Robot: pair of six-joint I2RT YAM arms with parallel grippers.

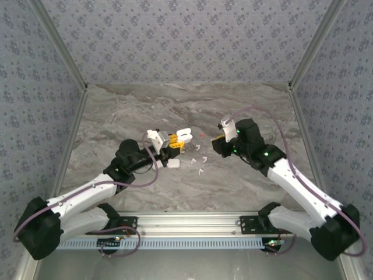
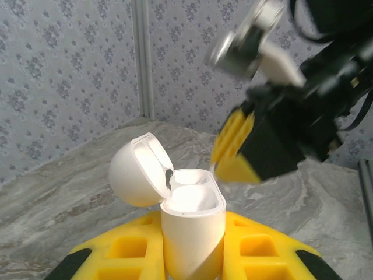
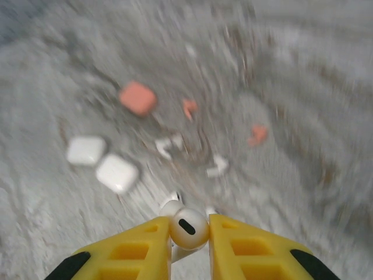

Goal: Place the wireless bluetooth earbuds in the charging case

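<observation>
The left gripper (image 1: 175,140) is holding the charging case (image 2: 192,233) upright between its fingers, left of the middle of the desk (image 1: 116,111), with the case's lid (image 2: 140,169) tipping back to the left. The right gripper (image 1: 217,144) is hovering just to the right of the case, apart from it, and is pinching one earbud (image 3: 187,228) between its fingers. Loose earbuds (image 1: 203,157) are lying scattered on the desk between and in front of the two grippers. Two spare cases (image 3: 116,172) are lying side by side on the desk, a third case (image 3: 138,97) sitting beyond them.
</observation>
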